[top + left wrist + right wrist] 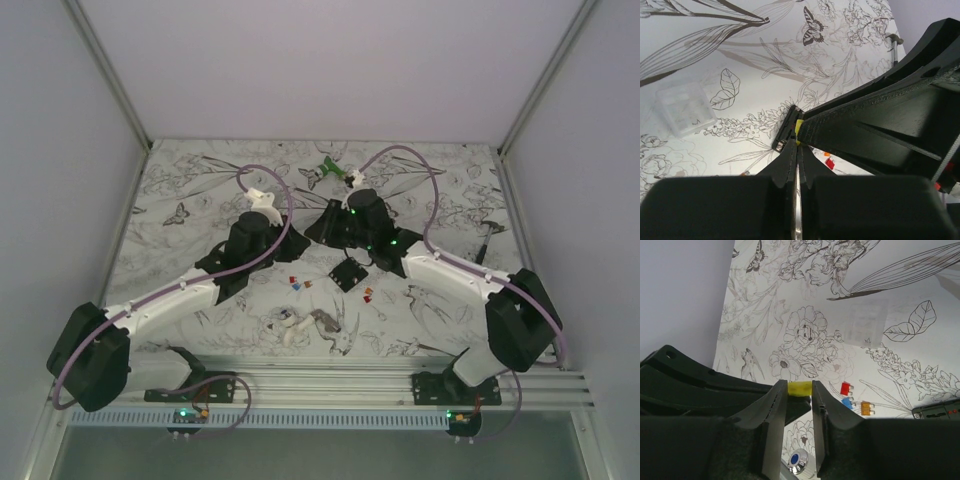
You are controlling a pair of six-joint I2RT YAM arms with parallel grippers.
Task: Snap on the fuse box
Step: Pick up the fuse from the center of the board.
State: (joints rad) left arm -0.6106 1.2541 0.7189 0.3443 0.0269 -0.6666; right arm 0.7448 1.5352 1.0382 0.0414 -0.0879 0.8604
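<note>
Your right gripper (799,392) is clamped on a small yellow fuse (799,388). In the right wrist view the fuse sits pinched between the two fingertips, at the middle of the frame. Your left gripper (794,144) has its fingers pressed together, with only a hairline seam between them. Its tip sits right beside that same yellow fuse, which shows as a thin strip at the middle of the left wrist view. You cannot tell from these views whether the left fingers actually pinch it. The two grippers meet tip to tip over the table (190,185), near the centre of the top view.

The fuse box (348,273) lies flat on the flower-printed table, just below centre in the top view and just under the right gripper's body. Neither gripper touches it. In the right wrist view you see only its edge at the lower right of the frame, partly hidden behind the gripper.

To the left of it in that view lie a red fuse (845,387), a blue fuse (846,401) and an orange fuse (866,408), close together. A clear plastic cover (867,322) rests higher in that frame, apart from the fuses. In the top view a green piece (330,168) lies at the upper middle of the table. A white-and-grey clump (300,325) lies at the lower middle.
</note>
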